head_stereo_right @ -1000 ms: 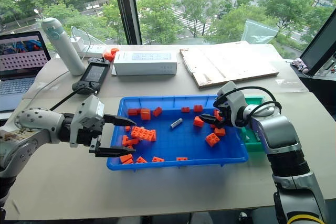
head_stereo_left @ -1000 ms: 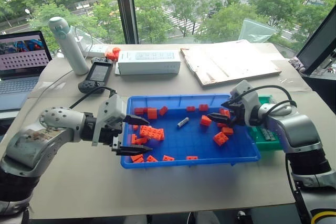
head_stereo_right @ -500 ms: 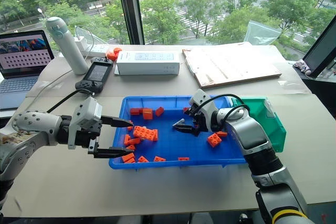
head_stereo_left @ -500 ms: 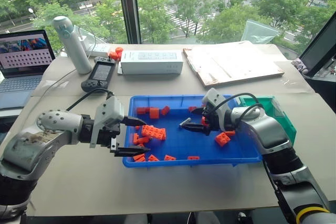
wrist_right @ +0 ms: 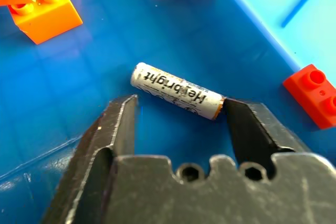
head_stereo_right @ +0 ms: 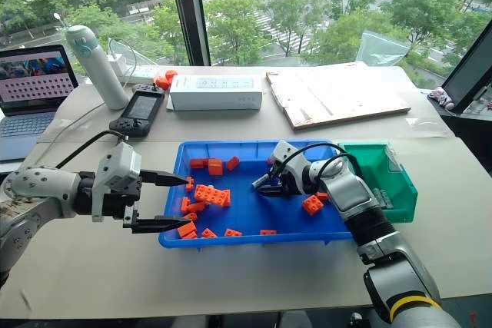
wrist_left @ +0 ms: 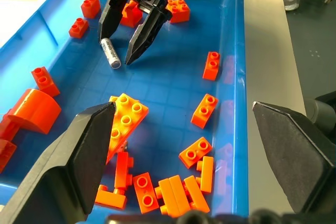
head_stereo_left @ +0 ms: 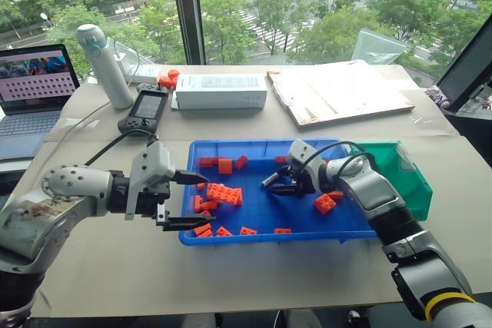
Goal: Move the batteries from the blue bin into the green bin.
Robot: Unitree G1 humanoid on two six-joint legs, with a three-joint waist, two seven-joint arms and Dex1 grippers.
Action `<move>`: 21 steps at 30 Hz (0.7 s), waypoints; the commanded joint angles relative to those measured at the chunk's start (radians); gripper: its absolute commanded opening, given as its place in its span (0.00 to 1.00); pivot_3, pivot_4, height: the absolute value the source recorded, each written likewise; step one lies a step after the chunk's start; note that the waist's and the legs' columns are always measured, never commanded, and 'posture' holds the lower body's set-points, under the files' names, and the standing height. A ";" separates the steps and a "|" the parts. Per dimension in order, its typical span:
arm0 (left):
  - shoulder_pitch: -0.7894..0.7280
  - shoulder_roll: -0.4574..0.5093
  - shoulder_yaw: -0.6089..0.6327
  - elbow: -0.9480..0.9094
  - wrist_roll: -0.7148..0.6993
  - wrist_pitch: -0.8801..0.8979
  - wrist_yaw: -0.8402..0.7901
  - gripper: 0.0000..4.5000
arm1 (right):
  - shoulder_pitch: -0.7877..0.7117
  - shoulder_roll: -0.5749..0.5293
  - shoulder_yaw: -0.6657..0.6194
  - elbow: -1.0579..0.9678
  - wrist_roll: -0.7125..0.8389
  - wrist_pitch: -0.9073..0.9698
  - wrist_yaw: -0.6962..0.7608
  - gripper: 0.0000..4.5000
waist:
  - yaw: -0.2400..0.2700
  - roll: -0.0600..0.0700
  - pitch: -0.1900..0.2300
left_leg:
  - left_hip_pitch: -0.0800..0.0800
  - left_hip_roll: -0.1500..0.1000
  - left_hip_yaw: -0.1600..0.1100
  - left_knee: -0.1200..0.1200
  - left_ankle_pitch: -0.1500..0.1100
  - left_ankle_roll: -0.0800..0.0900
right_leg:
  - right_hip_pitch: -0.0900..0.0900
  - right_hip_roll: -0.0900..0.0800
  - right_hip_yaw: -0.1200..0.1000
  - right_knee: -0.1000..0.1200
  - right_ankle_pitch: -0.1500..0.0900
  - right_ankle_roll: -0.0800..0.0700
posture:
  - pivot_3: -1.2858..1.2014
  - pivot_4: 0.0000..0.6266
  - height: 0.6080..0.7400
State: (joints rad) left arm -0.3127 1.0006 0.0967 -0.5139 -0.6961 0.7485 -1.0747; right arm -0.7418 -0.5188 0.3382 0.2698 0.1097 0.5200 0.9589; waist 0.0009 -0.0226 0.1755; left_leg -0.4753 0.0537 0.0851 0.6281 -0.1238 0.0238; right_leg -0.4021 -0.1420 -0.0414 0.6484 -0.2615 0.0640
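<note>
One of two batteries in the blue bin lies flat on its floor, a dull silver cylinder whose label reads "Heybright" in black letters along its side. The right gripper (wrist_right: 181, 116) is lowered over it with its fingers (wrist_right: 118, 124) partly spread. The battery rests just past the fingertips and slants across the gap: one end touches or nearly touches one fingertip, while the other end lies clear of the other finger. It is not clamped. In the left wrist view the same battery (wrist_left: 110, 53) lies beside the right gripper's (wrist_left: 128, 45) dark fingertips, on the bin floor.

Orange toy bricks (wrist_left: 191, 111) are scattered on the blue floor around the fingers; one sits off to either side of the right gripper and a cluster lies toward the left gripper's end of the bin.

The left gripper (head_stereo_left: 184, 200) hovers at the bin's left edge with its fingers wide open and nothing between them.

The green bin (head_stereo_right: 380, 182) stands against the blue bin's right end, behind the right arm. Further back on the tabletop (head_stereo_left: 254, 282) are a white box (head_stereo_left: 219, 91), a handheld game console (head_stereo_left: 146, 110), a white bottle (head_stereo_left: 104, 63), a laptop (head_stereo_left: 31, 90) and a flat board (head_stereo_left: 338, 94); their writing is too small to read.
</note>
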 commanded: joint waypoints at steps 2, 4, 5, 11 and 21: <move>-0.021 0.011 0.012 -0.007 -0.004 -0.004 0.000 1.00 | 0.011 -0.011 -0.011 -0.003 -0.014 0.002 0.021 0.25 | 0.000 0.000 0.000 | 0.000 0.000 0.000 0.000 0.000 0.000 | 0.000 0.000 0.000 0.000 0.000 0.000 | 0.52 0.24 0.92; -0.023 0.009 0.008 -0.006 -0.003 -0.005 0.000 1.00 | 0.011 -0.013 -0.017 -0.009 -0.014 0.006 0.024 0.10 | 0.000 0.000 0.000 | 0.000 0.000 0.000 0.000 0.000 0.000 | 0.000 0.000 0.000 0.000 0.000 0.000 | 0.52 0.24 0.92; -0.023 0.009 0.007 -0.006 -0.003 -0.005 -0.001 1.00 | 0.011 -0.013 -0.019 -0.010 -0.014 0.007 0.025 0.03 | 0.000 0.000 0.000 | 0.000 0.000 0.000 0.000 0.000 0.000 | 0.000 0.000 0.000 0.000 0.000 0.000 | 0.52 0.24 0.92; -0.039 0.007 -0.007 0.006 0.002 -0.010 -0.008 1.00 | 0.011 -0.052 -0.039 -0.071 -0.007 0.044 0.050 0.00 | 0.001 0.000 0.000 | 0.000 0.000 0.000 0.000 0.000 0.000 | 0.000 0.000 0.000 0.000 0.000 0.000 | 0.52 0.24 0.92; -0.042 0.016 -0.003 0.007 0.002 -0.007 -0.017 1.00 | -0.078 -0.033 -0.106 -0.086 0.040 0.043 0.059 0.49 | -0.003 0.000 0.000 | 0.000 0.000 0.000 0.000 0.000 0.000 | 0.000 0.000 0.000 0.000 0.000 0.000 | 0.52 0.24 0.92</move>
State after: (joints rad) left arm -0.3404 1.0019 0.0830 -0.4959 -0.6915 0.7469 -1.0836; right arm -0.7757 -0.5775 0.2581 0.2046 0.1404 0.5997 1.0255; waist -0.0020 -0.0226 0.1756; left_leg -0.4756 0.0538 0.0854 0.6276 -0.1237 0.0237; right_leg -0.4024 -0.1420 -0.0413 0.6485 -0.2615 0.0639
